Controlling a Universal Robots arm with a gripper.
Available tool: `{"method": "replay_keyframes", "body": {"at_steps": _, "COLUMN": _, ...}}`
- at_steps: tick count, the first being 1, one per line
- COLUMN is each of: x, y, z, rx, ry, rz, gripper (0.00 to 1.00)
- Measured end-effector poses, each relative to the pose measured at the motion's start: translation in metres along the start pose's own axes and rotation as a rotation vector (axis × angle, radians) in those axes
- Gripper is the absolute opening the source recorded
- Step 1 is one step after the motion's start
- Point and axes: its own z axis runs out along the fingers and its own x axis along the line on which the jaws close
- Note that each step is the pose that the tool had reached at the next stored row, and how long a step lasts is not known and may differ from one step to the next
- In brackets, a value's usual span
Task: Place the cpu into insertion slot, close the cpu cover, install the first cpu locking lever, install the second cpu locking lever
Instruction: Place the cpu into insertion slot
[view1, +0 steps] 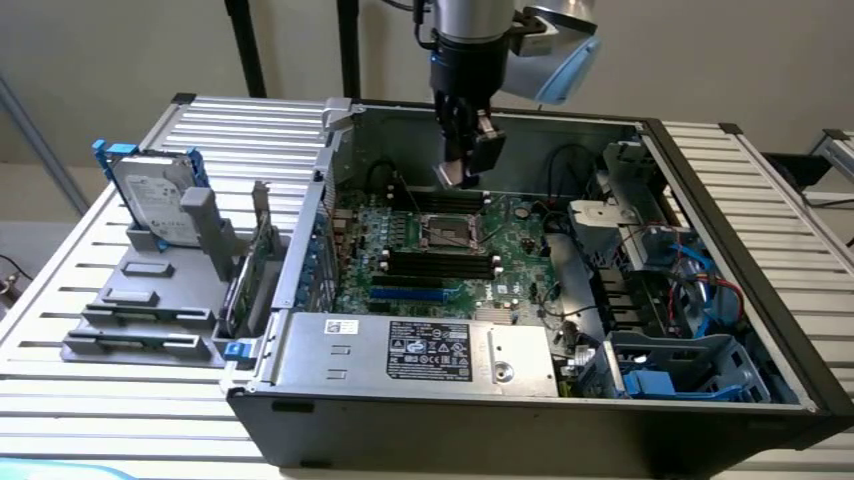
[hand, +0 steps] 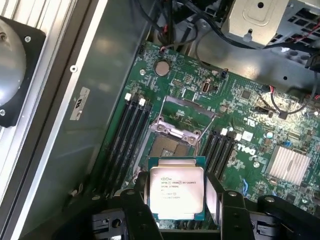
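My gripper (hand: 178, 202) is shut on the cpu (hand: 177, 186), a small square chip with a silvery printed top, held flat between the two black fingers (hand: 137, 200). Just beyond the chip on the green motherboard lies the insertion slot (hand: 166, 146), a dark square socket. The silvery cpu cover (hand: 176, 128) stands swung up at the socket's far edge, with a thin wire lever (hand: 204, 136) beside it. In the exterior view the gripper (view1: 462, 170) hangs inside the open computer case, a little above the insertion slot (view1: 451, 232).
Long black memory slots (view1: 441, 265) flank the socket. A grey power supply box (view1: 416, 350) lies along the case's near side, and blue drive cages (view1: 687, 372) sit at the exterior view's right. A hard drive (view1: 154, 198) stands outside on the slatted table (view1: 107, 400).
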Motion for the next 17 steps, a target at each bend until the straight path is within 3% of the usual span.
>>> {"method": "replay_keyframes", "body": {"at_steps": 9, "x": 0.000, "y": -0.0009, "z": 0.0101, "rx": -0.0019, "ry": -0.0143, "rz": 0.162, "gripper": 0.55}}
{"method": "replay_keyframes", "body": {"at_steps": 17, "x": 0.000, "y": -0.0013, "z": 0.0189, "rx": 0.0074, "ry": -0.0212, "rz": 0.267, "gripper": 0.55}}
